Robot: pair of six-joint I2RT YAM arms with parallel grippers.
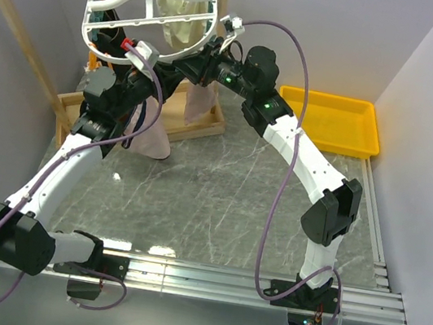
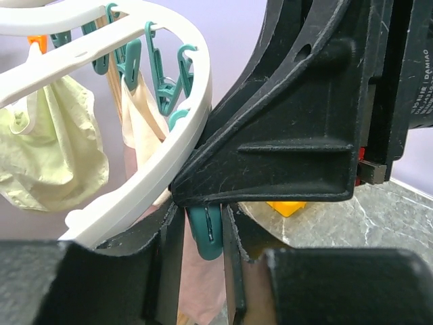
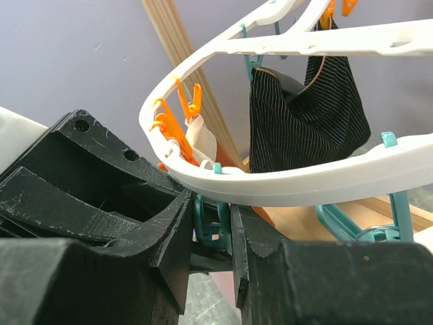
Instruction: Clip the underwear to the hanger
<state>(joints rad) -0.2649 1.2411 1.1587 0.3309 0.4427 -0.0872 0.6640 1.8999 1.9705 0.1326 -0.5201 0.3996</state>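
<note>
The white oval hanger (image 1: 147, 5) hangs from a wooden rod, and its rim (image 2: 169, 145) (image 3: 304, 183) runs just above both grippers. My left gripper (image 2: 203, 233) is shut on a teal clothespin (image 2: 205, 237) under that rim. Pale pink underwear (image 2: 199, 288) hangs right below this clothespin. In the top view pink fabric (image 1: 199, 104) droops beneath the two grippers, with more (image 1: 154, 138) beside the left arm. My right gripper (image 3: 211, 227) faces the left one and is shut on a teal clothespin (image 3: 215, 222). Whether both hold the same clothespin is unclear.
A cream garment (image 2: 54, 149) and a black striped garment (image 3: 304, 115) are clipped on the hanger, among orange clothespins (image 3: 177, 115). The wooden frame's base (image 1: 193, 126) lies behind the arms. A yellow tray (image 1: 334, 122) sits at the back right.
</note>
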